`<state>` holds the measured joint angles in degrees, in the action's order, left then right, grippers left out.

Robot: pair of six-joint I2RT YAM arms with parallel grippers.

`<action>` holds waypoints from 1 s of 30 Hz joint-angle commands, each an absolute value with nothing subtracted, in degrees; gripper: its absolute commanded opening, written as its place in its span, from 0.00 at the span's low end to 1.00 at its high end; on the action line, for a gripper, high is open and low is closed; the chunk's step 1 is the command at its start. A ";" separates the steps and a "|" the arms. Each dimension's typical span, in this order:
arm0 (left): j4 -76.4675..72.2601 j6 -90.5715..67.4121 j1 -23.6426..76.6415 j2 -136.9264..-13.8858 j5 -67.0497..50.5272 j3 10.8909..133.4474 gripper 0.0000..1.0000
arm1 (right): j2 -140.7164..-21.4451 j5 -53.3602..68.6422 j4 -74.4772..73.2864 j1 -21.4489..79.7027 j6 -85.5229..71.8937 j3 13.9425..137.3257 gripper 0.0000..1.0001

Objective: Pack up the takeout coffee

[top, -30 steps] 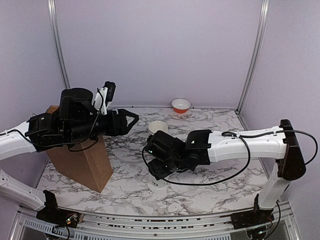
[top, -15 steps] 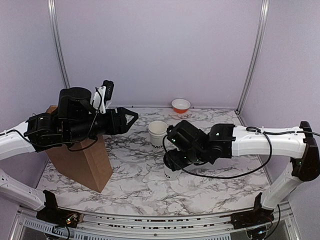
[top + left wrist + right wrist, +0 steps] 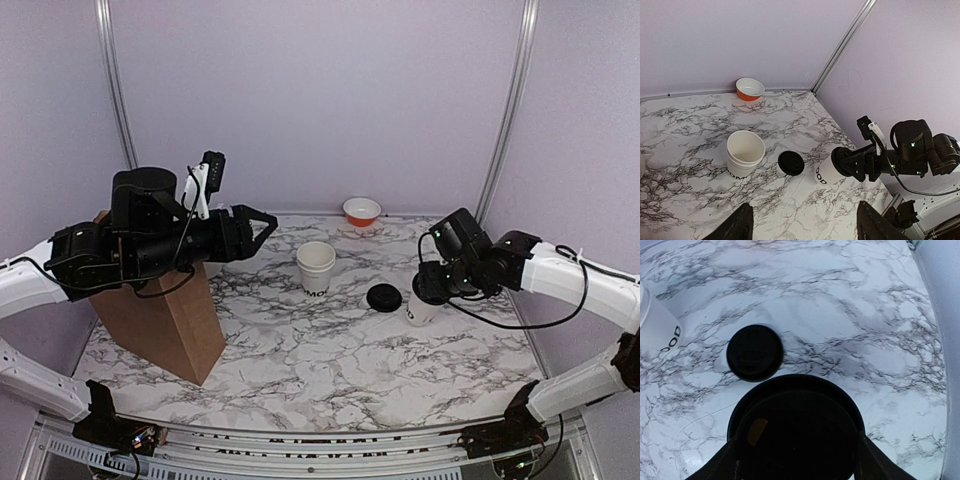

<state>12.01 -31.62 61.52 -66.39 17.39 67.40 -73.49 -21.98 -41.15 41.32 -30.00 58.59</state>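
Starting at the left, we see a brown paper bag (image 3: 165, 318) standing on the marble worktop (image 3: 300, 365), with the left arm stretched across its top. The left claw (image 3: 262, 226) hangs in the air past the bag, released, its two fingers spread wide with nothing between them. Just right of it, near the middle of the worktop, stands an open white paper cup (image 3: 316, 266) with dark lettering low on its side, upright and without a lid. Behind it, against the back wall, sits a small orange-and-white bowl (image 3: 361, 210), well apart from the cups. Further right a round black lid (image 3: 383, 297) rests low on the worktop between the open cup and the right arm; we cannot tell whether anything lies under it. Just beside that lid is a second white cup (image 3: 422, 310), also lettered and capped with its own black lid, which fills the lower half of the right wrist view. The right claw (image 3: 432, 287) is clenched around this capped cup near its top, one finger on either side. We cannot tell whether the cup's base touches the worktop or sits just above it.
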 commanded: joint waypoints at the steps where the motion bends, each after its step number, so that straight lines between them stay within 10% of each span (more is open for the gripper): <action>1: 10.53 -30.42 61.60 -65.73 16.87 69.06 0.71 | -70.53 -21.55 -40.38 32.11 -25.97 56.61 0.62; 15: 10.91 -30.68 61.54 -63.10 17.27 67.55 0.72 | -74.75 -20.22 -32.09 9.76 -17.67 54.56 0.62; 30: 11.74 -31.02 61.61 -62.04 18.11 67.14 0.71 | -77.13 -19.83 -32.87 9.40 -18.01 55.28 0.89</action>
